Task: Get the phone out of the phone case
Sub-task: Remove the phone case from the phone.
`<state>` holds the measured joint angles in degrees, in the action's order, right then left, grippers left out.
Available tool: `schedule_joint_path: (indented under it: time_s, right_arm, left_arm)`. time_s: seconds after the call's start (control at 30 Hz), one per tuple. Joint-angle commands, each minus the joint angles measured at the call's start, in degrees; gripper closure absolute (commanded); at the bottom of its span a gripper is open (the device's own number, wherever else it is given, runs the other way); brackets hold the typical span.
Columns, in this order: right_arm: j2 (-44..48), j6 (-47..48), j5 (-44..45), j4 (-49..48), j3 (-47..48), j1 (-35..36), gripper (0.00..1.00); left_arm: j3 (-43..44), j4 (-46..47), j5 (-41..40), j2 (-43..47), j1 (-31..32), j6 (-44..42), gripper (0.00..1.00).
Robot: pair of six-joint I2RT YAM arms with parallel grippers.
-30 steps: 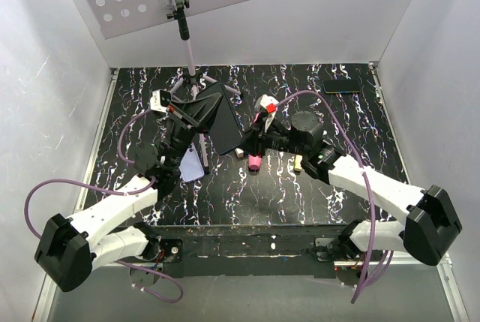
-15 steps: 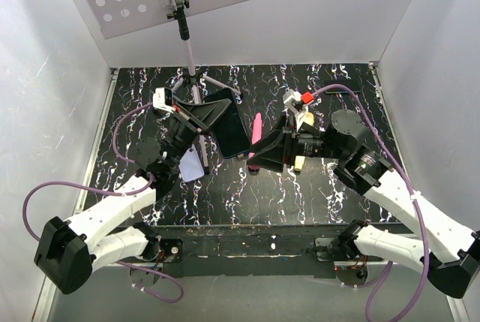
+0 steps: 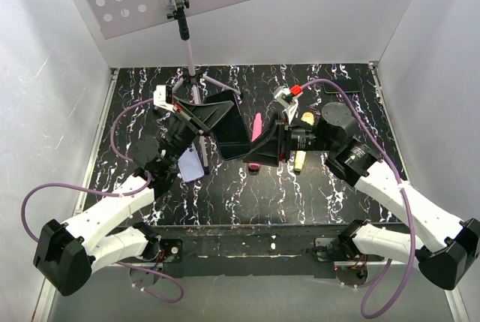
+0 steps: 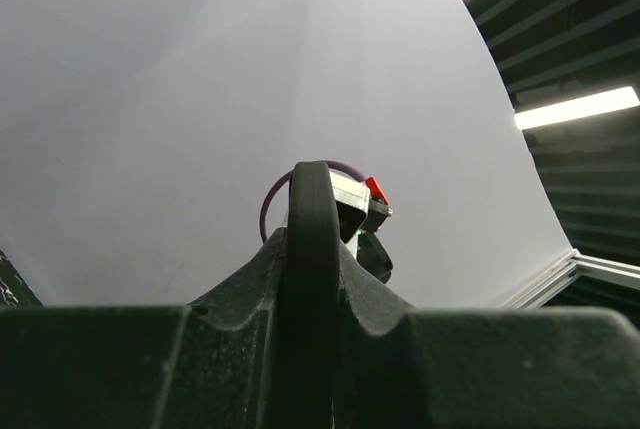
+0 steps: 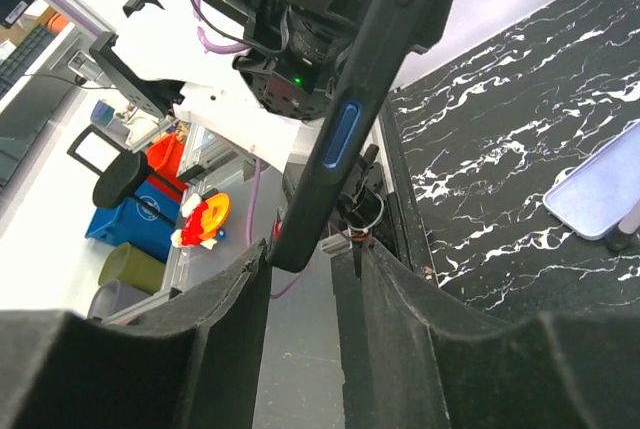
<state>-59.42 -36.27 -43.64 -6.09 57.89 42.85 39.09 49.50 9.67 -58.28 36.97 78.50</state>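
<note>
**Top view.** The phone (image 3: 234,133), a flat dark rectangular smartphone with a glossy black screen, hangs above the black marbled table (image 3: 315,194). My left gripper (image 3: 210,118) clamps it at its left edge. The phone case (image 3: 191,163), a thin dark shell, is still around the phone. My right gripper (image 3: 264,145) stands just beside the phone's right edge, and the phone's long axis runs roughly far-to-near between the two grippers.

**Left wrist view.** The phone shows edge-on, pinched between my dark left fingers (image 4: 150,369).

**Right wrist view.** My right fingers (image 5: 200,329) stand narrowly parted. The phone slants down to their mouth, seemingly unclamped.

**Judgement.** The extraction is not done yet. Any handover would need the right fingers to advance along that slant.
</note>
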Motion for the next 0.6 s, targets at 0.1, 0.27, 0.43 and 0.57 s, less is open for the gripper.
schedule_joint_path:
  time_s: [0.1, 0.27, 0.43, 0.57]
  right_arm:
    - [-1.14, -2.22, -2.59, -6.74, 3.11, -0.14, 0.54]
    - [-1.93, -0.39, -2.07, -6.83, 2.76, -0.14, 0.71]
    - [-1.49, 8.83, -4.79, -11.82, -1.45, -0.05, 0.89]
    - [-1.66, 17.27, -6.63, -15.44, -3.57, -0.05, 0.99]
  left_arm:
    - [3.09, 0.26, 0.52, 2.91, -0.06, -1.68, 1.00]
    - [3.80, -0.80, 0.96, 3.00, 0.03, -0.63, 1.00]
    - [4.68, -5.01, 1.84, 3.17, -0.14, 7.35, 1.00]
    - [3.72, -3.10, 3.42, 1.51, -0.41, 15.96, 1.00]
